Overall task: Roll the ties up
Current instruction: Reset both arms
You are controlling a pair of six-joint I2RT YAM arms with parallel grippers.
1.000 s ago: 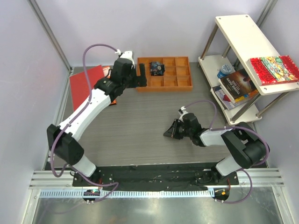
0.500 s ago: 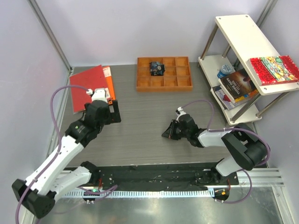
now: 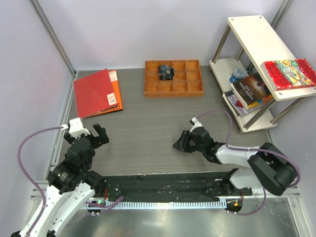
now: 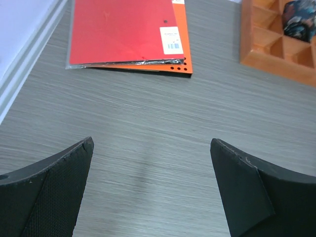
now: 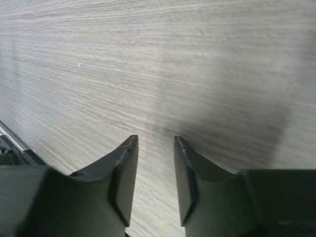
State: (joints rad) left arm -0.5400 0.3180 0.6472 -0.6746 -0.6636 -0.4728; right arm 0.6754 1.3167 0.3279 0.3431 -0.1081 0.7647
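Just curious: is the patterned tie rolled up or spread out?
Rolled up: the tie sits as a compact bundle inside one compartment of the wooden tray.

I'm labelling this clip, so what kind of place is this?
Probably a robotics lab test cell: a grey table boxed in by plain white panels, with staged props, a wooden divider tray holding a rolled tie and a small bookshelf.

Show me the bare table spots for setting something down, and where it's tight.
Widest bare patch: mid-table, bordered by the wooden tray behind, the red folder at left, the left gripper and right gripper in front. A narrower strip runs between tray and shelf unit. Crowded: the shelf's tiers, stacked with books.
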